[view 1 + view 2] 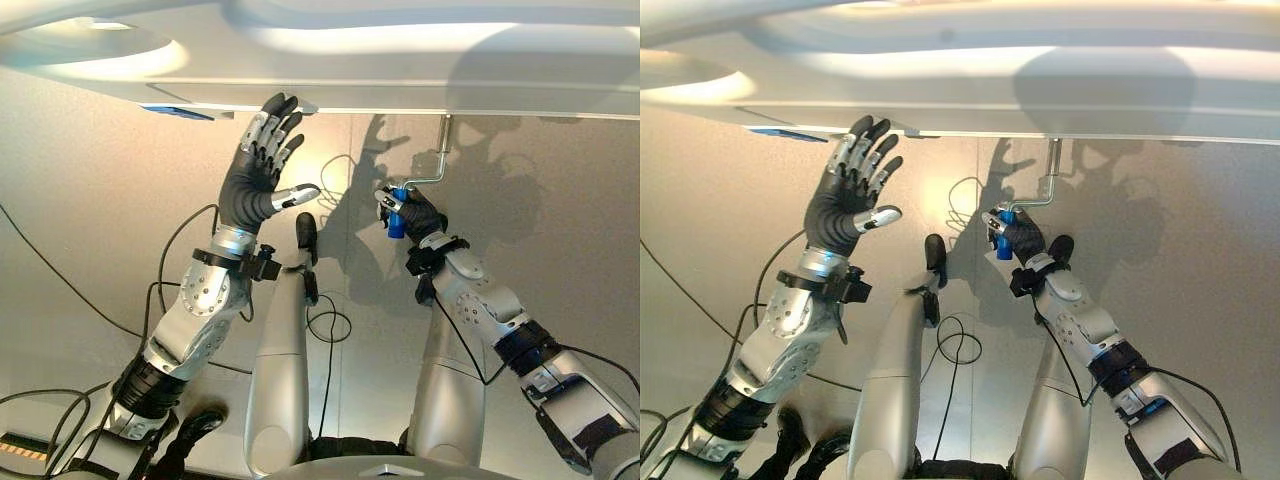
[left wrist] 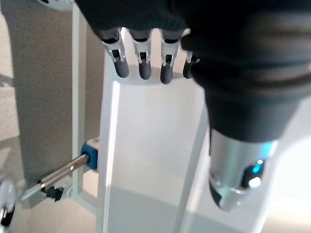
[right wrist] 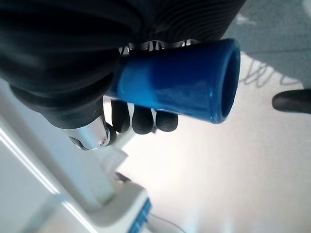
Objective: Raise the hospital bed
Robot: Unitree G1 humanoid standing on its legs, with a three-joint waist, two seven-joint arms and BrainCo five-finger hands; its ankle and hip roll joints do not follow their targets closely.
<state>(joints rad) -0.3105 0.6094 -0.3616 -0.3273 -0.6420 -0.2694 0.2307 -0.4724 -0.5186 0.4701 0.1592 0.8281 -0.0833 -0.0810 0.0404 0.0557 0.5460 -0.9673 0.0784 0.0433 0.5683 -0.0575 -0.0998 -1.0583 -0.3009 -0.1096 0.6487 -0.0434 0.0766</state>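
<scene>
The right hand (image 1: pixel 415 215) is curled tight round the blue handle (image 3: pixel 180 85) of the crank (image 1: pixel 435 160) under the bed (image 1: pixel 400 60). The left hand (image 1: pixel 255 170) is spread flat, fingertips at the bed's edge.

The left arm rises from the lower left, elbow bent, wrist upright. The left hand (image 1: pixel 262 165) is raised with its fingers (image 2: pixel 141 63) straight and slightly spread, tips at the bed frame (image 1: pixel 420 95) edge above, thumb held out to the side. The right arm reaches forward from the lower right, forearm angled up and inward. The right hand (image 1: pixel 412 213) is curled round the blue handle (image 3: pixel 180 80) of the crank (image 1: pixel 432 165), fingers wrapped beneath it.
</scene>
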